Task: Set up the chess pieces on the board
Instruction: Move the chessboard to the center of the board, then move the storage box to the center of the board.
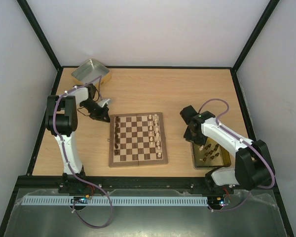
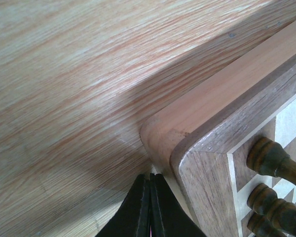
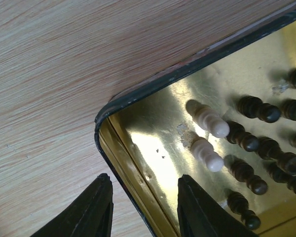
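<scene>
The board (image 1: 138,139) lies flat near the middle of the tabletop (image 1: 153,89), between the two arms. Dark chess pieces (image 1: 117,136) stand in a line along its left edge, and cream ones (image 1: 158,133) stand in the two files along its right edge; the squares between them are bare. The left wrist view shows a rounded corner of the board's brown rim (image 2: 222,113) close up, with three dark pieces (image 2: 274,160) on the nearest squares. The left end effector (image 2: 149,180) sits just off that corner, low over the tabletop, its two black fingers (image 2: 138,212) clenched together with nothing between them; from above it is at the board's far left corner (image 1: 104,117). To the right of the board, apart from it, is the yellow-gold tin (image 1: 226,157), which holds more chess pieces: two cream ones (image 3: 207,121) side by side near the corner and a cluster of dark ones (image 3: 259,109) beyond them. The right end effector (image 3: 144,178) hangs over the tin's corner, fingers (image 3: 96,207) spread apart and gripping nothing, one outside the dark rim (image 3: 153,86) and one over the gold floor. A silver tin (image 1: 91,71) stands at the far left corner of the tabletop, well apart from the board.
</scene>
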Available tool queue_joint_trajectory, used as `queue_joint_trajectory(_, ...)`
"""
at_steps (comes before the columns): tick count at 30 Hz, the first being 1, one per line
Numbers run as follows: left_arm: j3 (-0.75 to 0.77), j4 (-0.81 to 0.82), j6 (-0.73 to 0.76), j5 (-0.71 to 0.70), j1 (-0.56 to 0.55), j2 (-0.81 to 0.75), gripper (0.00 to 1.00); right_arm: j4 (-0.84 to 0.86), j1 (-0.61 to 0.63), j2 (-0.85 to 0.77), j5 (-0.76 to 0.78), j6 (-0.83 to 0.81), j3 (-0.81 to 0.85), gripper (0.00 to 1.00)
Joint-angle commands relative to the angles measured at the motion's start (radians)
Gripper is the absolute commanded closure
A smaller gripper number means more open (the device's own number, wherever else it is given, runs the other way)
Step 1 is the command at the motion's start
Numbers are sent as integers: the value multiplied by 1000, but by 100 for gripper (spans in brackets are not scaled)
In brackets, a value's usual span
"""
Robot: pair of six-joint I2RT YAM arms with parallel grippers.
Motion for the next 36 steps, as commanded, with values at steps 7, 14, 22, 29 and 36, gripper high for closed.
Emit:
queue_joint_trajectory(7, -38, -5, -11, 25, -25, -33, 97, 108, -10, 101, -73, -55, 39, 66)
queue_joint_trajectory(14, -42, 9, -29, 34, -32, -34, 98, 133, -10, 188, -116, -65, 138, 68)
queue_joint_trajectory(22, -43, 6, -26, 16, -31, -44, 98, 184, -3, 286, -186, -55, 216, 70)
queue_joint_trajectory(29, -46, 7, -19, -2, -4, -49, 98, 192, 33, 364, -194, -52, 297, 70)
queue_joint_trajectory(36, -47, -5, 1, -12, 40, -69, 98, 176, 64, 404, -184, -39, 379, 72)
